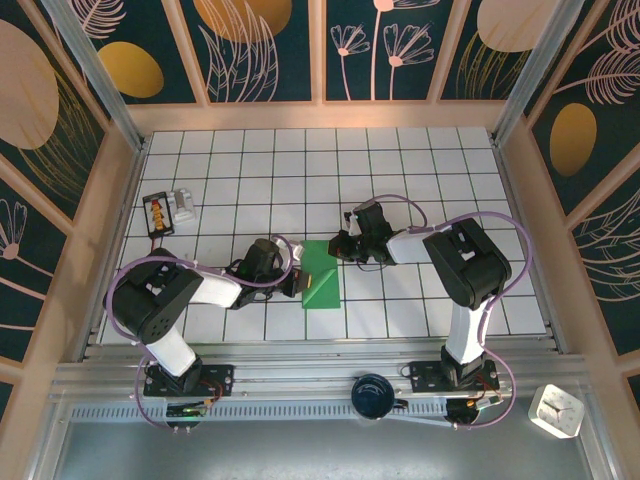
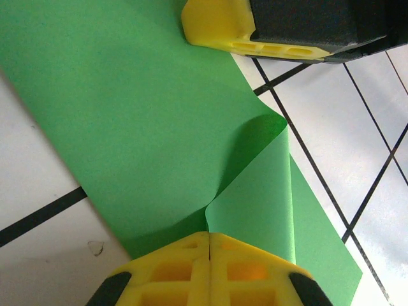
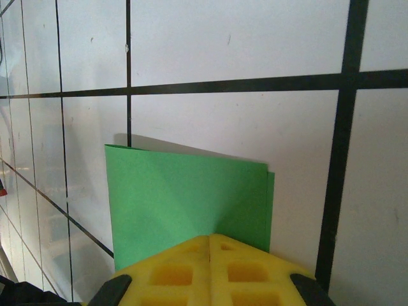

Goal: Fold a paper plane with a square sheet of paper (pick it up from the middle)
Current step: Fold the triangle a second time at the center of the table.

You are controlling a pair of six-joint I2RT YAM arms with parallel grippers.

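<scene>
both closed: left gripper (image 2: pixel 209 239) pinches a curled flap of the thin green square sheet of paper (image 2: pixel 140 127), right gripper (image 3: pixel 209 241) pins it down. we should align edges before creasing.

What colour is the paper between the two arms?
The sheet of paper is plain green, with no pattern; the left wrist view shows it best.

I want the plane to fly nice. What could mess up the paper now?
The left gripper pinches a curled flap of the square sheet of paper; a tug might tear it or crease it crooked. The right gripper is shut at the far edge; if it slips, the folded layers could slide apart.
</scene>
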